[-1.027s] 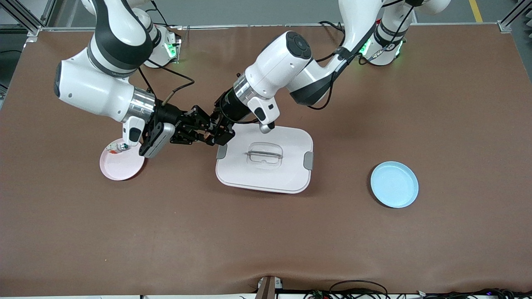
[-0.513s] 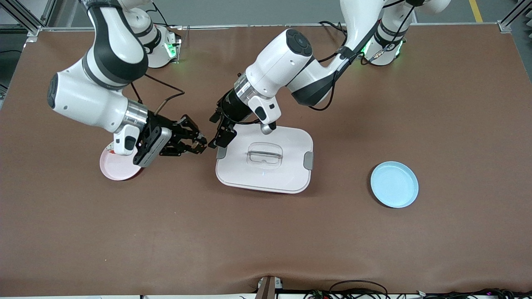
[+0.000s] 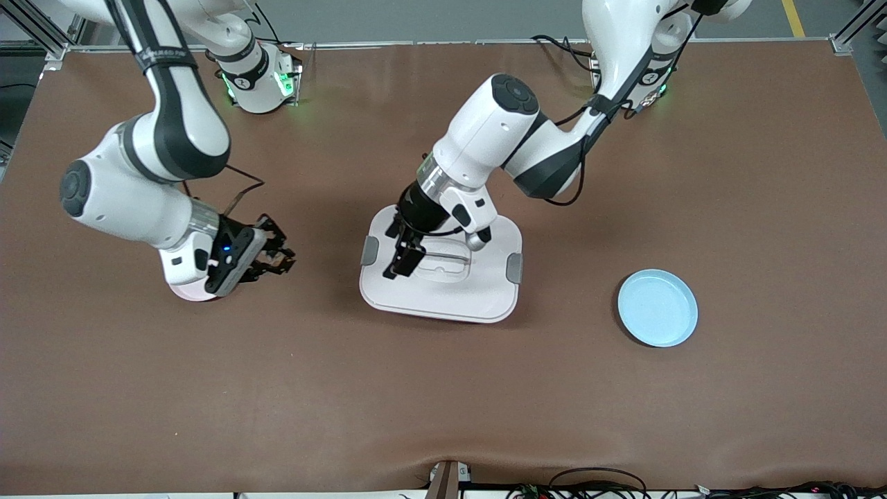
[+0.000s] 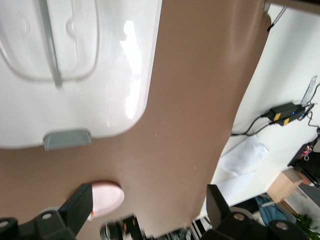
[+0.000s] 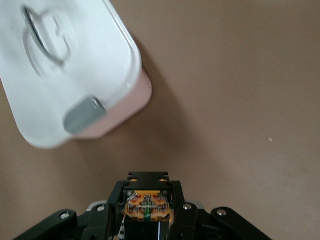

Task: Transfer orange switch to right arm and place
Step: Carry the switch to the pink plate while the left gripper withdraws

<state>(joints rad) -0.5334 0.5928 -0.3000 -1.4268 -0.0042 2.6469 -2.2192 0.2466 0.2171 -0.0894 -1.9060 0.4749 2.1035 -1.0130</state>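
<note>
Over the white lidded box [image 3: 441, 267], the left arm bends down from its base, and the left gripper [image 3: 402, 258] hangs with its fingers spread and nothing between them. Toward the right arm's end of the table, the right gripper [image 3: 277, 260] is up in the air beside the pink plate [image 3: 181, 292], clenched on the orange switch [image 5: 148, 206], which shows between its fingertips in the right wrist view. A second ago both grippers met beside the box's corner; since then they have drawn apart, the left one having let go. A blue plate [image 3: 657, 307] lies toward the left arm's end.
</note>
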